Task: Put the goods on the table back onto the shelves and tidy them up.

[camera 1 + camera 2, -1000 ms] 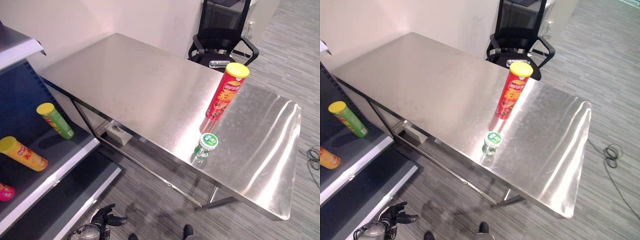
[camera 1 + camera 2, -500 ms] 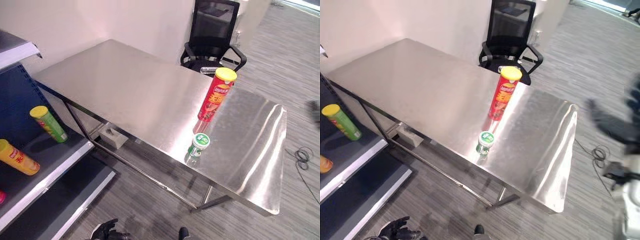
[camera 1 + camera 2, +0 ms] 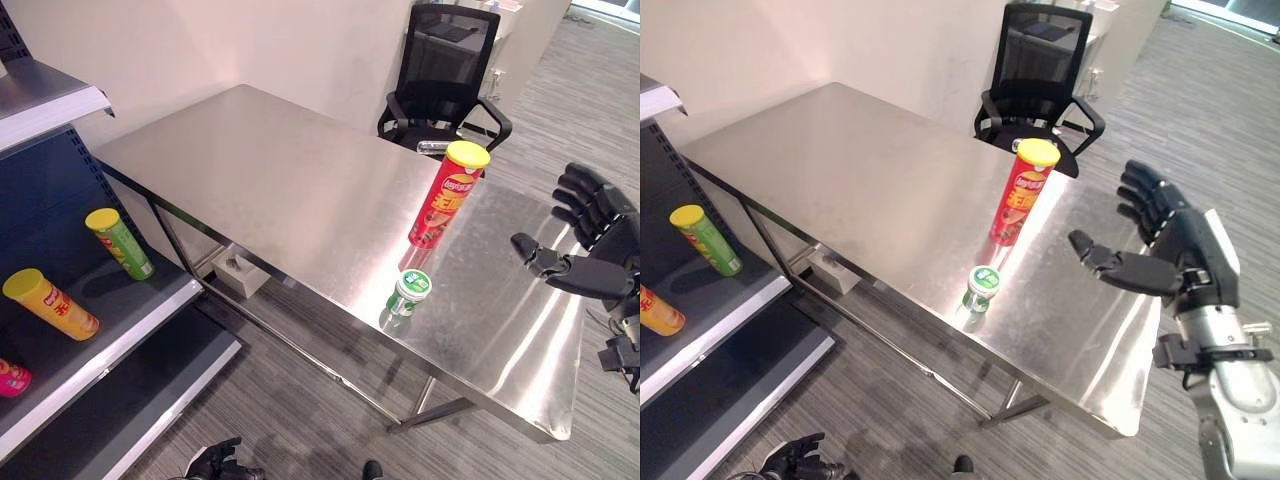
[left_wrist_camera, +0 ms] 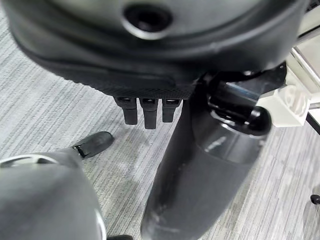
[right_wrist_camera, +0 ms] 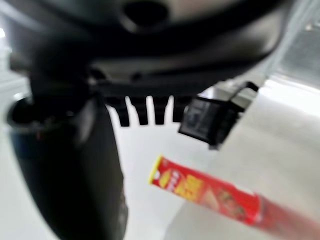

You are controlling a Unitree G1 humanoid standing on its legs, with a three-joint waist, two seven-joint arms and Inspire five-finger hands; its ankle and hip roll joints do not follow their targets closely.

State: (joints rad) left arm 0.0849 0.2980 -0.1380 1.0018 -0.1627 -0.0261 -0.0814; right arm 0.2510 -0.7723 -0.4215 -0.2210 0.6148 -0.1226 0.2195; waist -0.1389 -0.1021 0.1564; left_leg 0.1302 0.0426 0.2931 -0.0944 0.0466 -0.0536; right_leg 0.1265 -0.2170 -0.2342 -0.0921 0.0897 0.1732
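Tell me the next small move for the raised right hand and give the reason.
Probably reach the right hand left toward the red chip can and close on its middle. The hand is open and hovers over the table beside the can, holding nothing; the can stands upright, with the small green-capped bottle nearer the front edge.

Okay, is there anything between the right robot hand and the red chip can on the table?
Nothing: in the right eye view, bare steel table separates the open right robot hand from the upright red chip can.

Pink item [image 3: 12, 381] cut by edge (contents unclear); red can [image 5: 210, 191] blurred
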